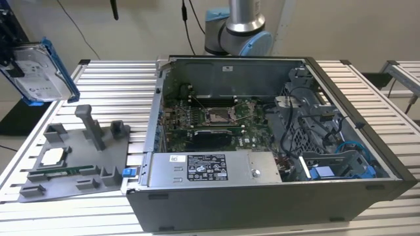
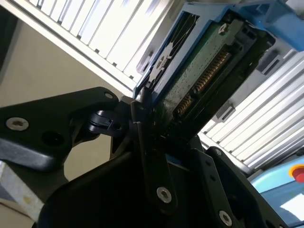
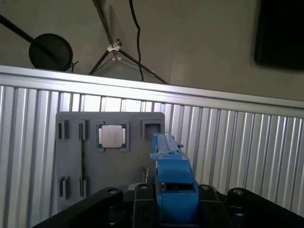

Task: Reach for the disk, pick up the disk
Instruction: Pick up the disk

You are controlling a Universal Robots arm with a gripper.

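The disk (image 1: 41,69), silver with a white label and blue rails, hangs tilted in the air above the table's far corner on the exterior view's left. My gripper (image 1: 12,61) is shut on it from that side. In the second wrist view the disk (image 2: 204,66) shows its green circuit board and gold connector, with the black fingers (image 2: 142,128) clamped on its edge. In the first wrist view the disk (image 3: 173,175) stands edge-on between the gripper (image 3: 173,202) fingers, well above the grey fixture plate (image 3: 71,156).
A grey fixture plate (image 1: 98,162) lies below, holding a square silver chip (image 1: 52,156) and a memory stick (image 1: 62,172). An open computer case (image 1: 357,125) with a labelled power-supply box (image 1: 210,167) fills the middle of the slatted metal table (image 1: 118,78). The arm's base (image 1: 239,29) stands behind the case.
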